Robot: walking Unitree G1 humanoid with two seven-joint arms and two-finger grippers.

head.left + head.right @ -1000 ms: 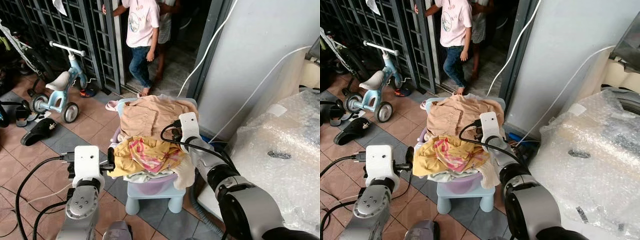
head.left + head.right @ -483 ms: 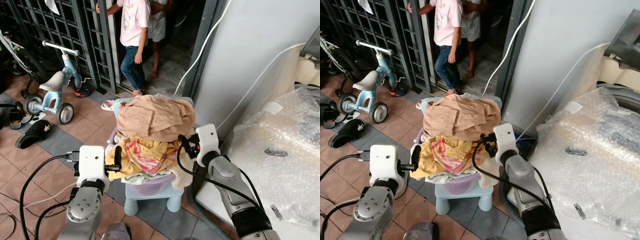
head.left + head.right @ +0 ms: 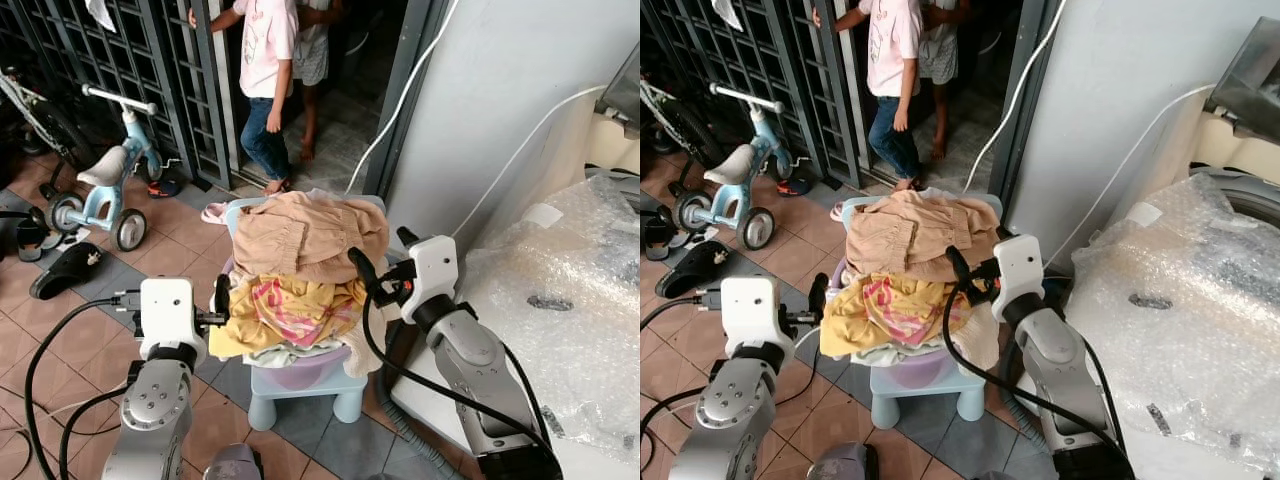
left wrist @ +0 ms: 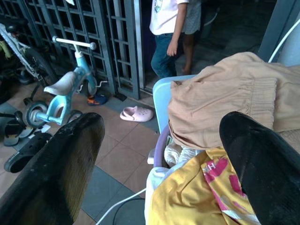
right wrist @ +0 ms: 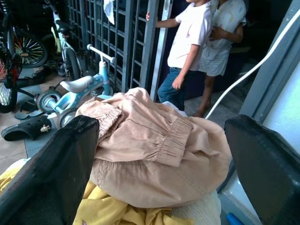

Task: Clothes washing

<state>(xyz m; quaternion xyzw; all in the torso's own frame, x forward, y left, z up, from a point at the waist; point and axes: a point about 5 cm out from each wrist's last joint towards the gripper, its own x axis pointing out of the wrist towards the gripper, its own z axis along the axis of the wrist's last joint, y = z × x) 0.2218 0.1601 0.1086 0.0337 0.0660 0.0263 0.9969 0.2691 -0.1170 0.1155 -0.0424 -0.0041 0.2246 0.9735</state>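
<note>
Both silver arms flank a heap of laundry piled on a small pale-blue plastic stool (image 3: 300,385). The left gripper (image 3: 221,297) sits just beside the yellow garment with pink print (image 3: 290,310), fingers spread wide with nothing between them. The right gripper (image 3: 380,272) hovers at the opposite side of the pile, its long black fingers likewise parted and empty, pointing at the beige elastic-waisted trousers (image 3: 305,235) that crown the stack.

To lift cleanly, the right gripper would likely do best taking the beige trousers first, pinching a thick fold near the gathered waistband (image 5: 171,140) so the cloth does not slip, while leaving the yellow layer beneath undisturbed. Loose sleeves could drag neighbouring items off the stool.

The stool stands on a floor of terracotta and grey tiles (image 3: 180,255). To the robot's right lies a bulky appliance wrapped in clear bubble wrap (image 3: 570,300), against a grey wall. Farther left stand a light-blue child's tricycle (image 3: 105,180) and a black slipper (image 3: 65,270), with a dark metal grille gate (image 3: 130,60) behind. Two people stand in the doorway (image 3: 280,60).
</note>
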